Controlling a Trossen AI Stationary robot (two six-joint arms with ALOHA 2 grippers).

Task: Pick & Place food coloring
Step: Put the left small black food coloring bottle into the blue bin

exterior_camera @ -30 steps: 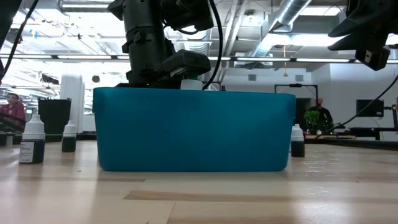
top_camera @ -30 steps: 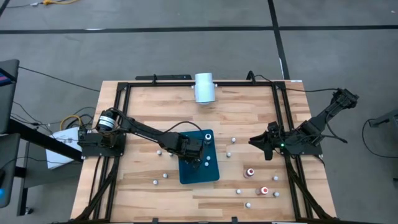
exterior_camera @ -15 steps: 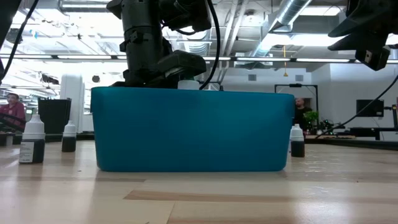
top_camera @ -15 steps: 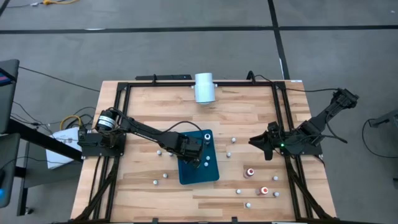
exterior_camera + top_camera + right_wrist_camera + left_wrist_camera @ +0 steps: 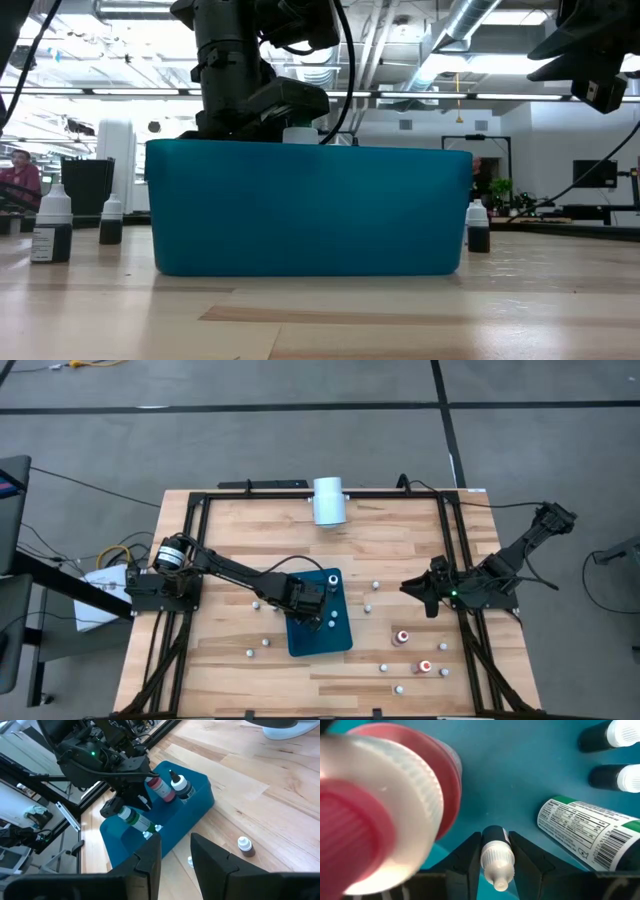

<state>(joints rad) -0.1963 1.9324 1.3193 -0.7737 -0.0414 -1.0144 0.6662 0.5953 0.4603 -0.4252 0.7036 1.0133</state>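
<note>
Teal tray (image 5: 340,635) is set mid-table, and the left gripper (image 5: 318,612) is lowered into it — jaws pinched narrow on a small dark food coloring bottle (image 5: 495,851) with a white cap, seen between the fingers in the left wrist view. Beside it inside the tray a red-topped bottle (image 5: 385,815) stands upright, a green-labelled bottle (image 5: 590,831) stands upright, and two more dark bottles (image 5: 615,755) with white caps are seen near the tray's right side. The same contents are seen from the right wrist view, with the red bottle (image 5: 160,787) upright.

Loose bottles are scattered on the wooden table (image 5: 400,540) around the tray: red-topped ones (image 5: 402,637) to the tray's right, small white-capped ones (image 5: 266,642) on its left. In the low view, dark bottles with white caps (image 5: 50,225) stand left of the tray and one (image 5: 478,226) just right of it.

Right gripper (image 5: 421,592) is held above the table's right side, well apart from the tray — jaws narrow, nothing held. A large white cylinder (image 5: 329,500) lies at the far edge.
</note>
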